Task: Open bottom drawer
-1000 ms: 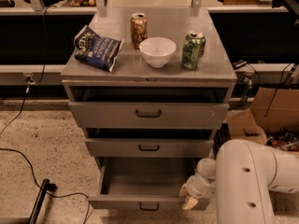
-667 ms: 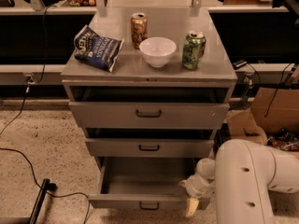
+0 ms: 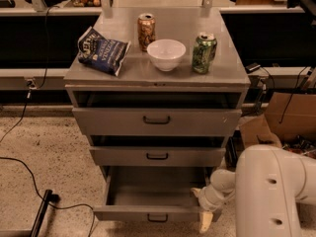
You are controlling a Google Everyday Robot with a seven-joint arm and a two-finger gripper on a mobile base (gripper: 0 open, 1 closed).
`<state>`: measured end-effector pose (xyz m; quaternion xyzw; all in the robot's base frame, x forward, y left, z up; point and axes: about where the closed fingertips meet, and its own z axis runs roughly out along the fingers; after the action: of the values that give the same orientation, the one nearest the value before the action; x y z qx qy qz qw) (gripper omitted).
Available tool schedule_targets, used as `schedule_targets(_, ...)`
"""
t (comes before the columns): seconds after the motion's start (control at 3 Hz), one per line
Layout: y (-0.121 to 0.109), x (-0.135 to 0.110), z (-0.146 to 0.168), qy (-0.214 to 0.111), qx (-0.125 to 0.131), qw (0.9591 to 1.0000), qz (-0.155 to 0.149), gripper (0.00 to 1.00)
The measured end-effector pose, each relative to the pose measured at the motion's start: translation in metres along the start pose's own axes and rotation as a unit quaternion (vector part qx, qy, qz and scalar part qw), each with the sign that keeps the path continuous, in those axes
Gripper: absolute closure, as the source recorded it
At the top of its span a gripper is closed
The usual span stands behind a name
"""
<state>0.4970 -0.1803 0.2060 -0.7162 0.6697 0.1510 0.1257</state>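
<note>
The bottom drawer [image 3: 123, 213] of the grey metal cabinet [image 3: 232, 78] is pulled out, its empty interior showing and its small dark bar handle [image 3: 157, 217] facing me. My gripper [image 3: 201, 207] is at the right end of the drawer's front panel, on the end of the white arm [image 3: 269, 191] that enters from the lower right. It is open. One cream finger [image 3: 196, 192] sits over the drawer's inside and the other finger [image 3: 205, 223] hangs in front of the panel. I cannot tell if either touches the panel.
The top drawer [image 3: 157, 121] and middle drawer [image 3: 157, 156] each stand slightly ajar. On the cabinet top are a chip bag [image 3: 102, 51], a brown can [image 3: 146, 31], a white bowl [image 3: 166, 54] and a green can [image 3: 204, 53]. Cardboard boxes [image 3: 289, 117] stand at right; a black cable [image 3: 29, 172] crosses the floor at left.
The gripper's front finger has dropped slightly lower in front of the drawer panel. The drawer stays pulled out as before.
</note>
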Motion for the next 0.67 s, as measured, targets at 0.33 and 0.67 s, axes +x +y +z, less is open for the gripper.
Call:
schedule_targets(0.33,-0.002,-0.013,-0.026,0.008,0.012,0.9999,-0.004,0.0)
schedule_targets(0.67,-0.015,-0.018,-0.042,0.01,0.011,0.9999,0.0,0.17)
